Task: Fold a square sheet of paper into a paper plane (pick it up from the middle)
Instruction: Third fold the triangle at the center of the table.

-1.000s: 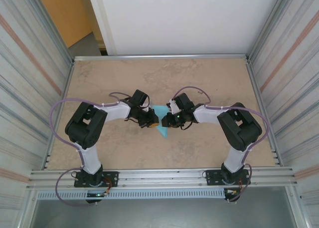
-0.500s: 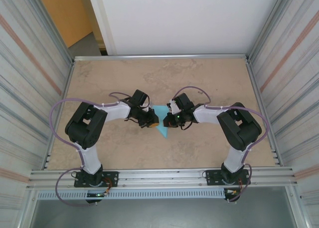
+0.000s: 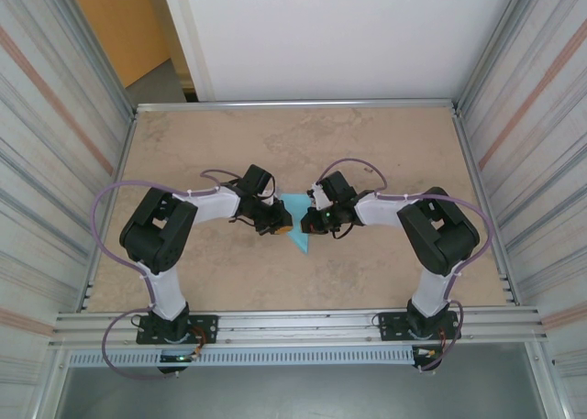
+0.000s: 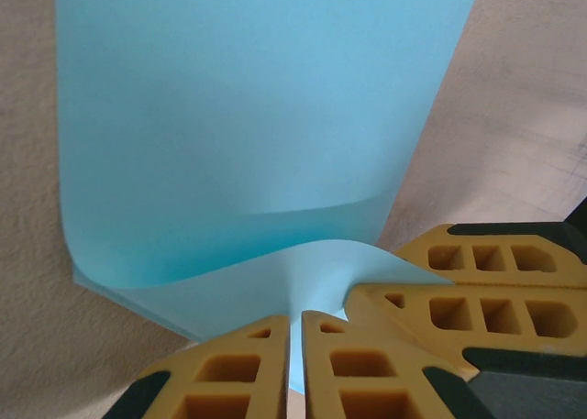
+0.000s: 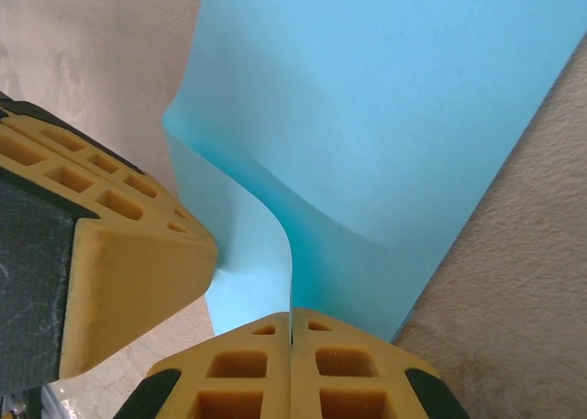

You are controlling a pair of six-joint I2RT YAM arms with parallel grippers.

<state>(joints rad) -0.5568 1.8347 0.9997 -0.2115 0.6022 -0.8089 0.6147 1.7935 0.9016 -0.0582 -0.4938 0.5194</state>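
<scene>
The square sheet of paper (image 3: 299,238) is light blue and lies folded at the table's middle, showing as a downward-pointing triangle between both grippers. My left gripper (image 3: 282,225) and right gripper (image 3: 305,224) meet over it, nearly touching. In the left wrist view, the left gripper (image 4: 295,320) is slightly open at a raised flap of the paper (image 4: 248,116), which curls up from the layer below; the right gripper's yellow fingers (image 4: 477,300) sit close at the right. In the right wrist view, the right gripper (image 5: 291,314) is shut on the paper's (image 5: 385,98) lifted edge, with a left finger (image 5: 128,254) beside it.
The mottled beige table (image 3: 385,153) is framed by a metal rail (image 3: 293,104) at the back and corrugated walls (image 3: 55,162) on both sides. Purple cables (image 3: 110,199) loop off each arm.
</scene>
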